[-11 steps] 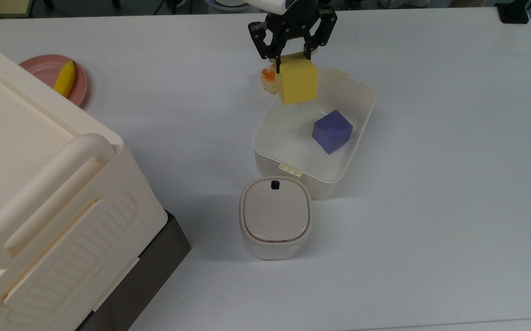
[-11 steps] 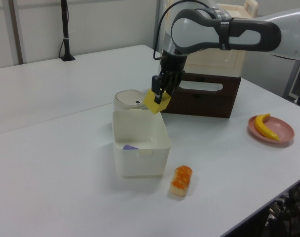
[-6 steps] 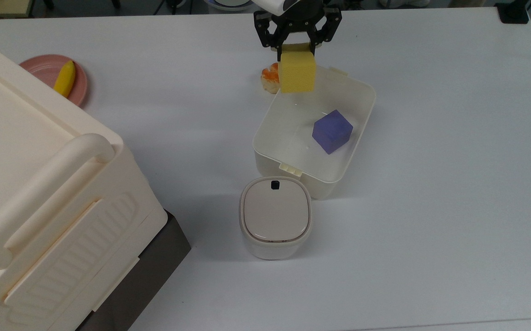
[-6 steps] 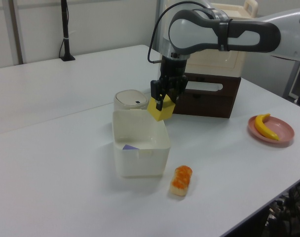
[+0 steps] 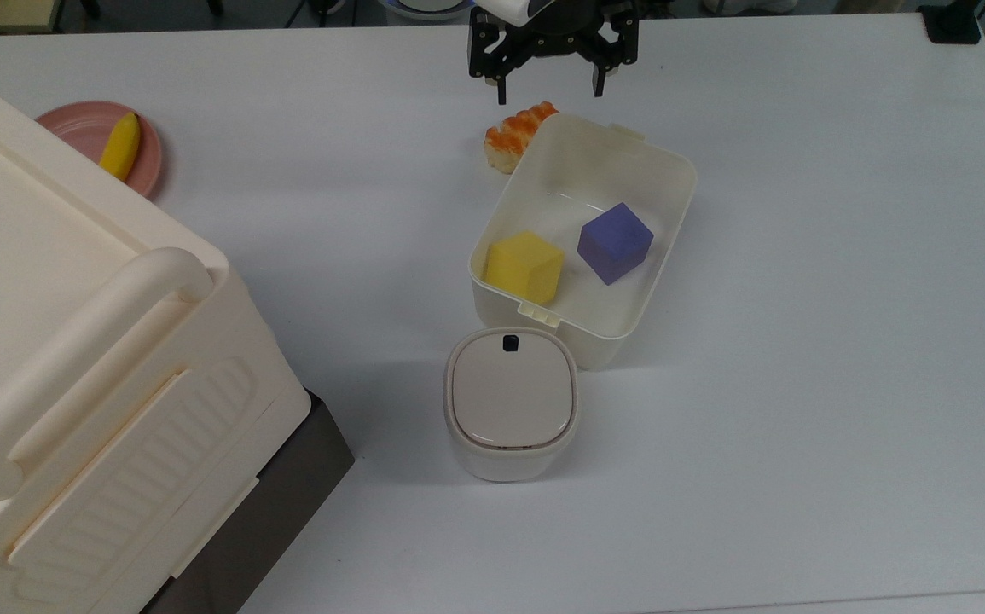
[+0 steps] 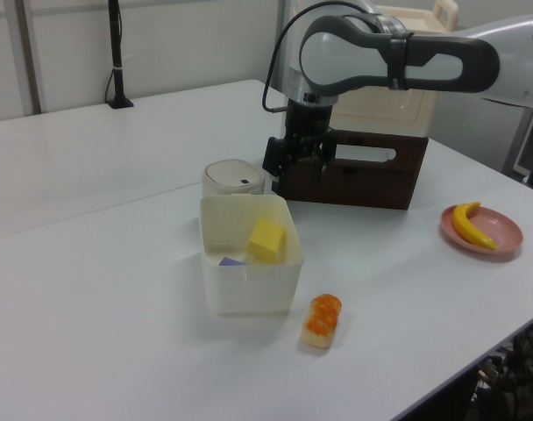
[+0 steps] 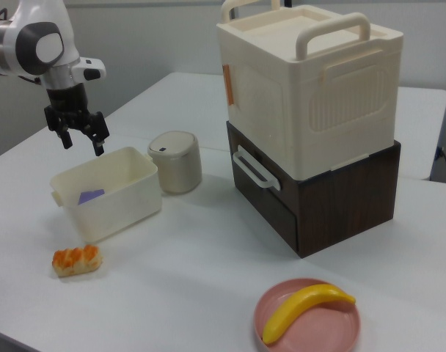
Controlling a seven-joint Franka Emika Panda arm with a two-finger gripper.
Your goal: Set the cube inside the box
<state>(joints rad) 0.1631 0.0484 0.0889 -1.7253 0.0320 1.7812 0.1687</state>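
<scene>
Over at the top view's 9 o'clock sits the big cream crate [image 5: 91, 367], with a pink plate [image 5: 83, 128] and banana [image 5: 120, 146] up around 10. Moving right, near the middle there's the small lidded bin [image 5: 511, 402], and just past it toward 12 the box [image 5: 667, 183]. The cube [image 5: 525, 266] lies inside the box, in its corner nearest the bin, resting tilted against the wall, with the purple cube [image 5: 616, 242] just beside it at its 2 o'clock. A sushi piece [image 5: 516, 136] lies just outside the box's far corner. Up at 12, the gripper [image 5: 550, 81] hangs above the box's far end, fingers spread wide, holding nothing.
</scene>
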